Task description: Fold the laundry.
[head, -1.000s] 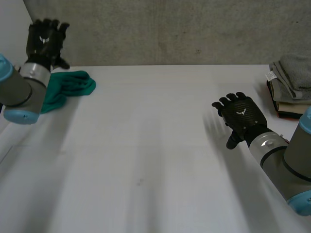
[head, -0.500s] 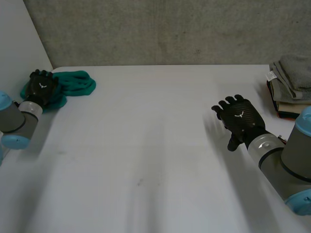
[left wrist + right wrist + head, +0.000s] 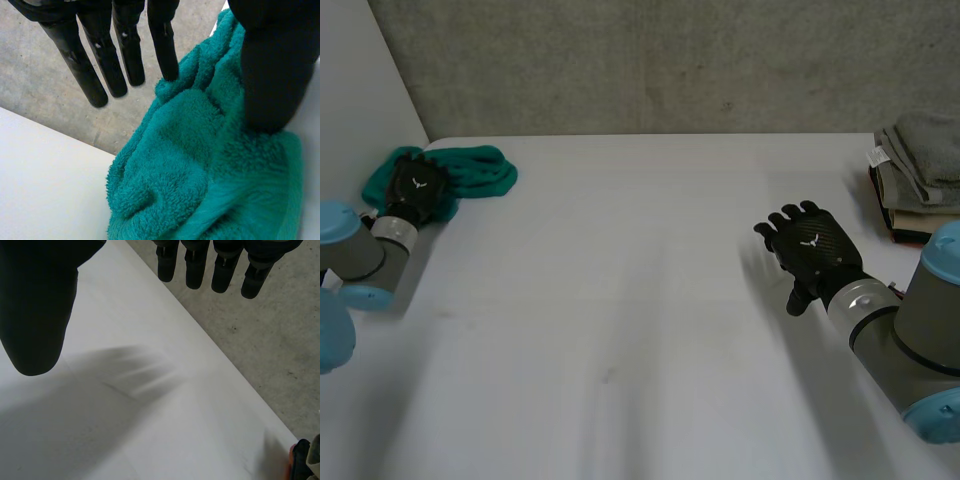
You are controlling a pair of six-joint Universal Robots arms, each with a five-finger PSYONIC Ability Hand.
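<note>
The left hand lies on the crumpled teal towel, palm down. In its wrist view the fingers are straight and spread, reaching out past the far edge of the cloth, while the thumb points down at the towel's pile with its tip at the cloth. Nothing is curled round the fabric, so the hand is open. The towel sits bunched at about 10 o'clock on the white table, in the far corner where it meets the grey wall.

The right hand hovers over bare table at about 3 o'clock, well apart from the towel. Its fingers are straight and its thumb held wide, holding nothing. Beyond it, at about 2 o'clock, a stack of folded cloths rests at the table's edge.
</note>
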